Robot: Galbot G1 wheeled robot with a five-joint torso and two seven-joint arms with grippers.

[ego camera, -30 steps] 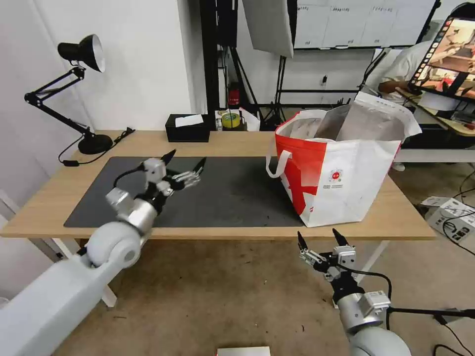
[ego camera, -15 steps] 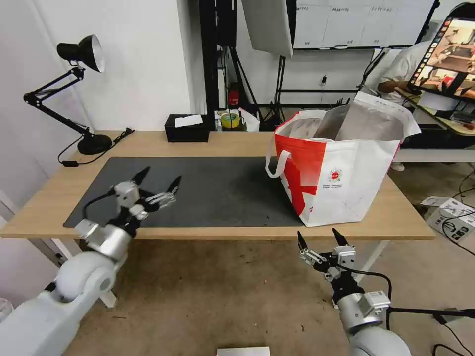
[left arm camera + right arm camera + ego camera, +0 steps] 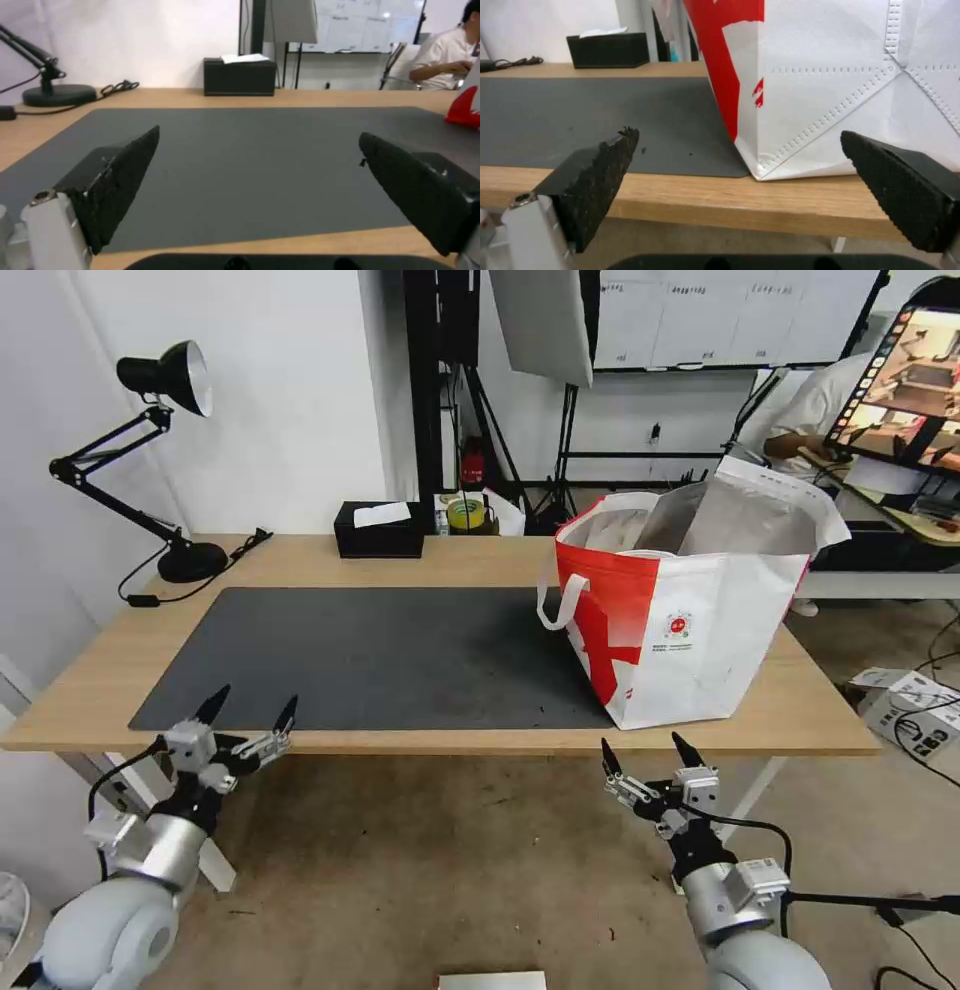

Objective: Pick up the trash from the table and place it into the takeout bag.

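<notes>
Left gripper (image 3: 250,712) hangs low at the near edge of the table (image 3: 120,645), by its left front corner, fingers spread wide and holding nothing. In the left wrist view the two black pads (image 3: 122,176) frame a long bare stretch of dark grey mat (image 3: 260,157), running open all the way to the black tissue box (image 3: 239,76) at the far edge. Right gripper (image 3: 645,752) sits out in front of the tabletop's front edge, a little above table height, just short of the near corner of the takeout bag (image 3: 700,630), claw parted wide as well and empty. The bag stands upright on the right end of the table, its base lapping over the mat's right border, mouth gaping with foil lining showing, one white loop handle (image 3: 558,600) hanging toward the mat. A desk lamp (image 3: 165,450) occupies the far left corner, well apart from both grippers.
</notes>
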